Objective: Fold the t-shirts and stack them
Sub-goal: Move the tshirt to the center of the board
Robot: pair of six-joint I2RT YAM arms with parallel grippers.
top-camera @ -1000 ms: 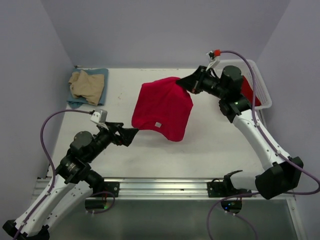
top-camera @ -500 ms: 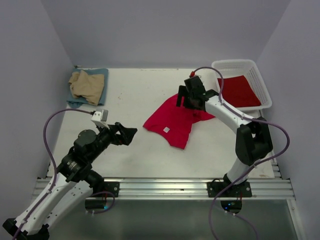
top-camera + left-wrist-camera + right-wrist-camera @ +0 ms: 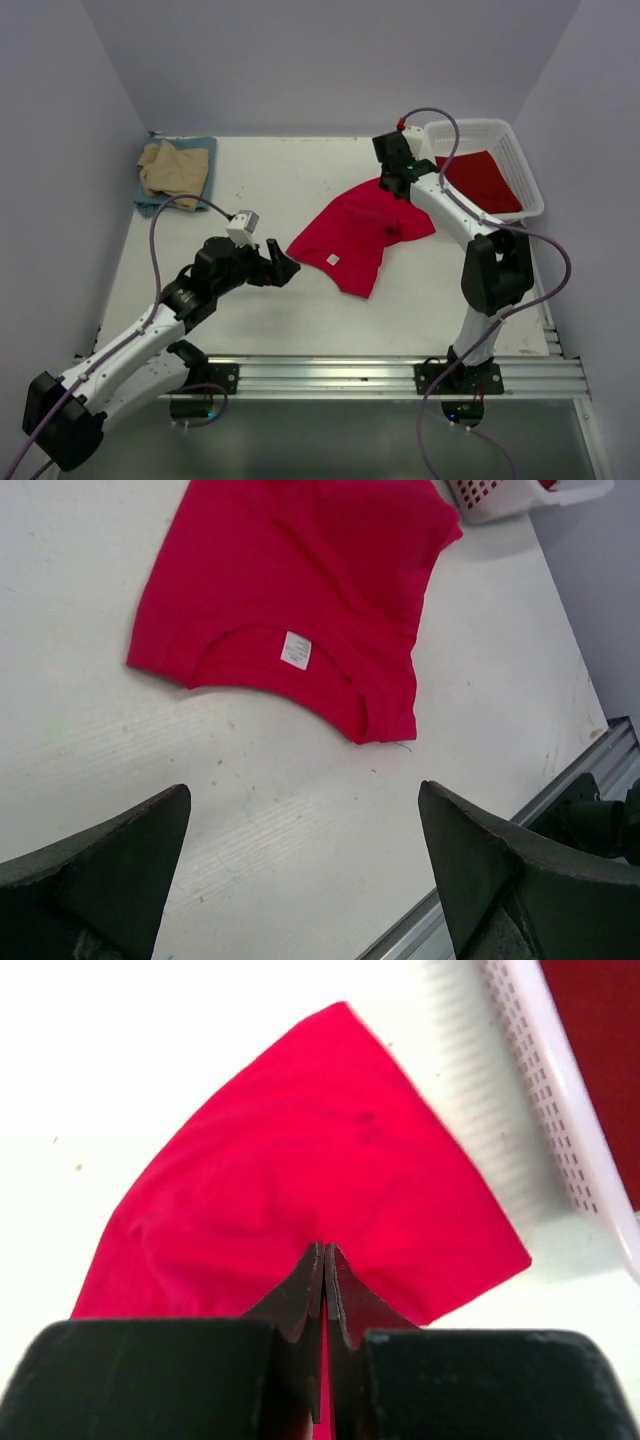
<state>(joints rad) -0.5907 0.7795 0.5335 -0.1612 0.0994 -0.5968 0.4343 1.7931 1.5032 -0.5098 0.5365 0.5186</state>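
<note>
A red t-shirt (image 3: 355, 235) lies spread on the white table, neck tag (image 3: 331, 259) facing up; it also shows in the left wrist view (image 3: 300, 570) and the right wrist view (image 3: 300, 1180). My right gripper (image 3: 398, 185) is at its far edge, shut and empty, above the red cloth. My left gripper (image 3: 285, 270) is open and empty over bare table just left of the shirt's near-left corner, jaws wide apart (image 3: 305, 790). A tan t-shirt (image 3: 172, 170) lies on a blue-grey one (image 3: 203, 150) at the far left.
A white lattice basket (image 3: 470, 128) at the far right holds another red shirt (image 3: 482, 180); its wall shows in the right wrist view (image 3: 545, 1090). The table's front edge with a metal rail (image 3: 330, 370) runs below. Grey walls enclose the table.
My right gripper lowered the lifted red shirt onto the table, then drew its far part back towards the basket. My left arm moved right, closer to the shirt's near-left corner.
</note>
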